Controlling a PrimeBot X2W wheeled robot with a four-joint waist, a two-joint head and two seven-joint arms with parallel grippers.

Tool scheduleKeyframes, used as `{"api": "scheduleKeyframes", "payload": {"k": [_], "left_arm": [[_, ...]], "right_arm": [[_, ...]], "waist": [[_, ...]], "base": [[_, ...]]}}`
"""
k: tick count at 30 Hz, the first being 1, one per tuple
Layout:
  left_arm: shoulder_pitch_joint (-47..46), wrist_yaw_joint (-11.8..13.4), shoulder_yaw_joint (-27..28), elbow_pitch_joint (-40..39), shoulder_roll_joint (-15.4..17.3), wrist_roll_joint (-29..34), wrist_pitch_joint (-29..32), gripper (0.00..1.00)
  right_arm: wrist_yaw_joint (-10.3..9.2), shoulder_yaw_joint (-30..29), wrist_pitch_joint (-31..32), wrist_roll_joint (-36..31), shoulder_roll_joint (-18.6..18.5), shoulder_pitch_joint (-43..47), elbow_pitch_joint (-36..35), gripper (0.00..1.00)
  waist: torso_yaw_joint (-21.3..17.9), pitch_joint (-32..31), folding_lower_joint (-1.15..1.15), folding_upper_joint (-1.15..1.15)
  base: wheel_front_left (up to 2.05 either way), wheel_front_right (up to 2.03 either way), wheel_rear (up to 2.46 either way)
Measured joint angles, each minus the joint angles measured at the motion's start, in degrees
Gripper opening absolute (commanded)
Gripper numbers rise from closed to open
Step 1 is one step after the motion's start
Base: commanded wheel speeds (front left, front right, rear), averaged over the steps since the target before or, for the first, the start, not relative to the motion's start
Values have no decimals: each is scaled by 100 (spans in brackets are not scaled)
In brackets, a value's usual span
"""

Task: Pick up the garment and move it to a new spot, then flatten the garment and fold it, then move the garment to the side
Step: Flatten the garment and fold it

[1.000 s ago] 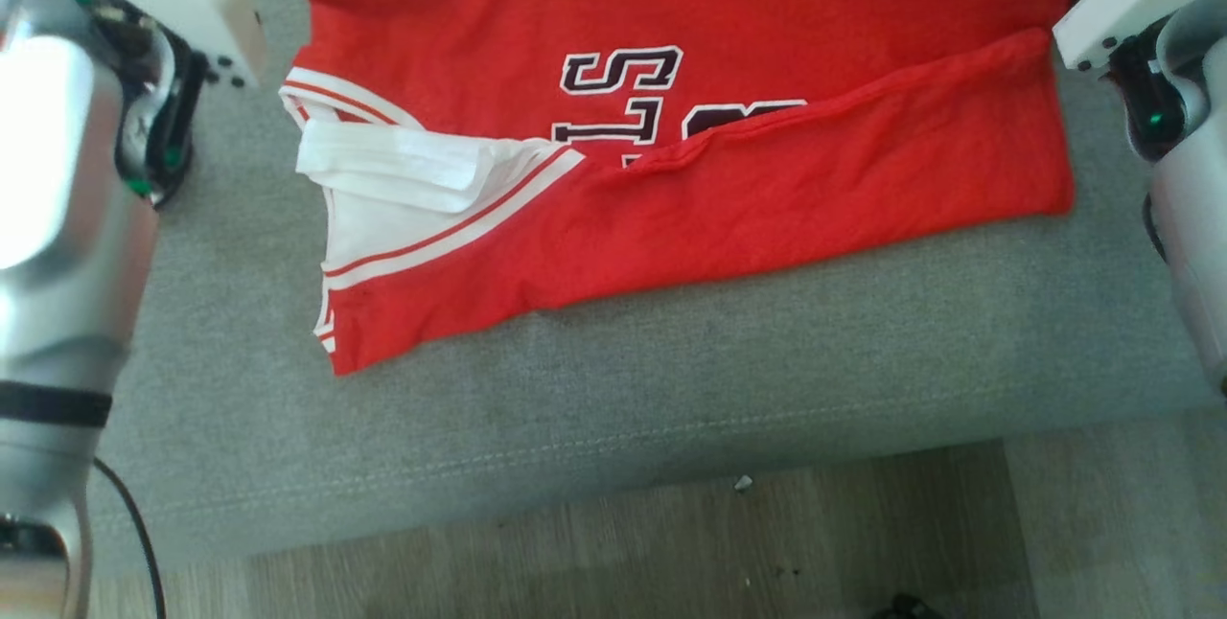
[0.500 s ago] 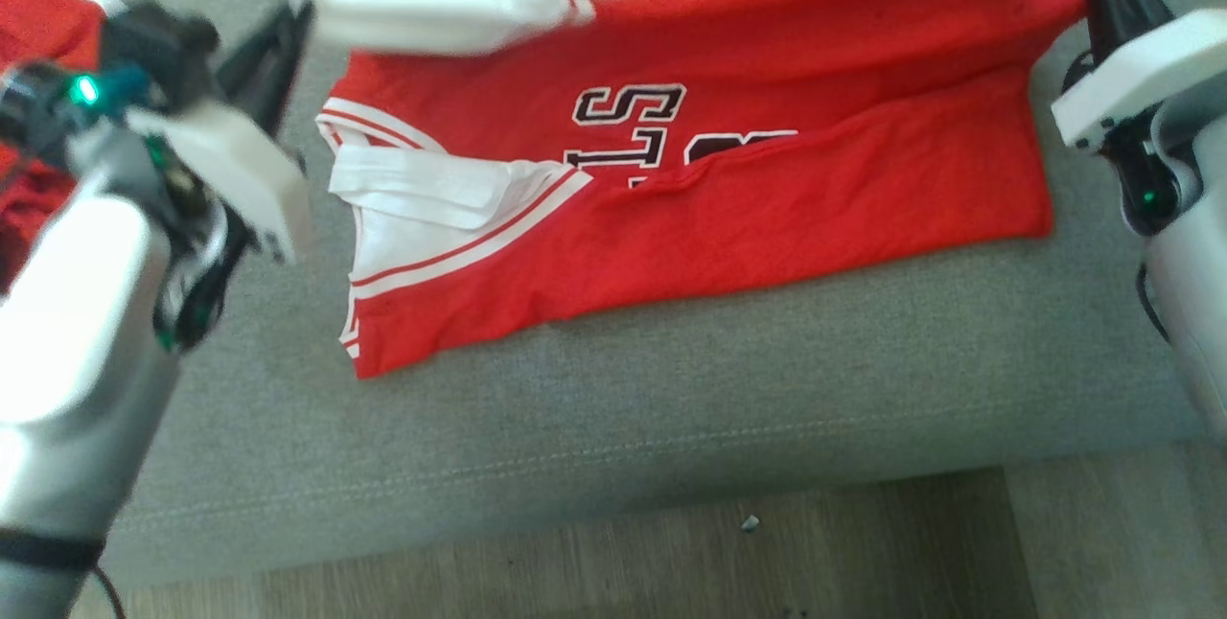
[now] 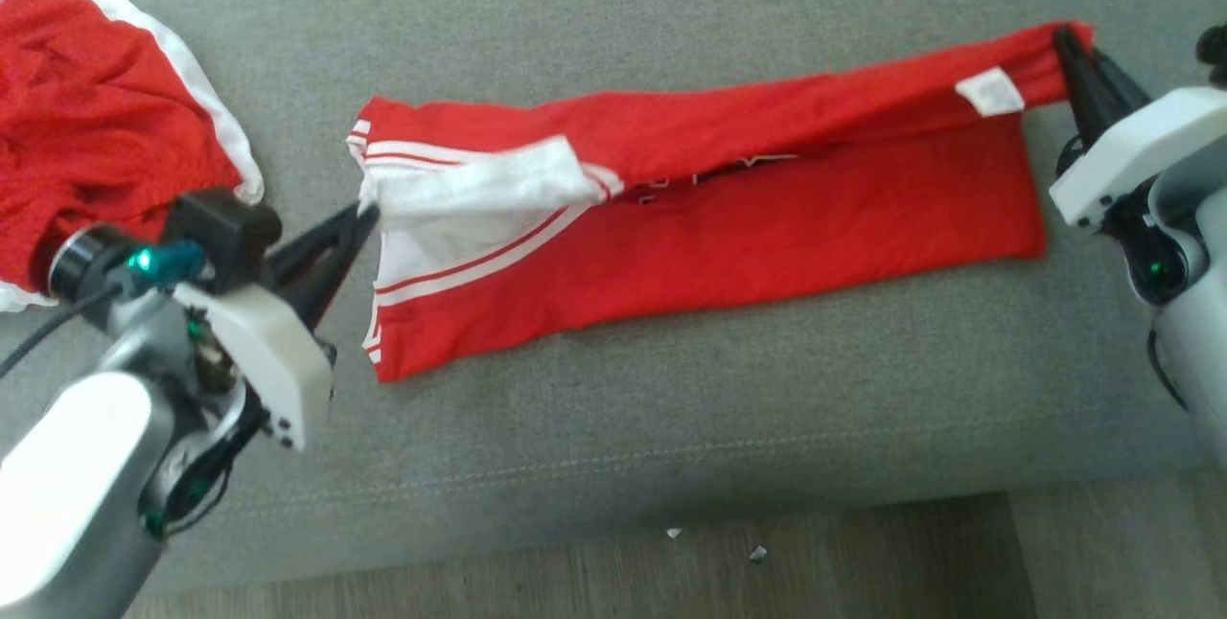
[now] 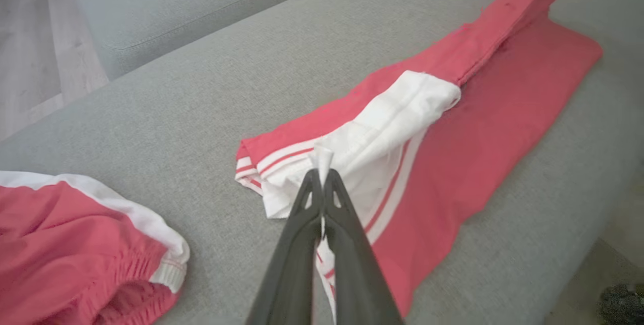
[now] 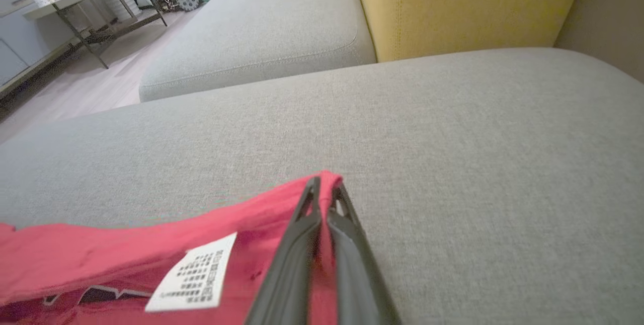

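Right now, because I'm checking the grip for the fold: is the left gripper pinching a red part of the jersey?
No, the left gripper is shut on a white piece of the jersey, not on red cloth.

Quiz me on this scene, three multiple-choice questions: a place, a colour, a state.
1. Where do the shorts lie?
A) left of the jersey
B) on the jersey
C) on the floor
2. What colour is the cloth in the left tool?
A) black
B) white
C) yellow
3. How is the right tool?
A) open, empty
B) shut on the shorts
C) shut on the jersey

1 A: they lie apart at the sofa's left end.
2 B: a white fold sticks out of it.
3 C: it pinches the red corner by the label.
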Motion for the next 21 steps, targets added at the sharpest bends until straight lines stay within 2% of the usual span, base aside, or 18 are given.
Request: {"api": "scheduleKeyframes", "payload": {"k": [11,13,21], "left_arm": [[454,89,73,-533,355,-486,421,0],[549,82,74,-557,356,-678,512,0],[739,-63,-43,-556,428,-817,706,0]], "right_arm": [[0,349,829,215,-349,434,-568,0],[0,391,1013,252,-424,520,-657,0],[0,464,1570,315,-566,716,-871,0]], "waist": [[-7,-143,0,0],[-11,-166,0,0],[-47,-213,0,0]], "base": [[0,0,0],[0,0,0],[0,0,0]]}}
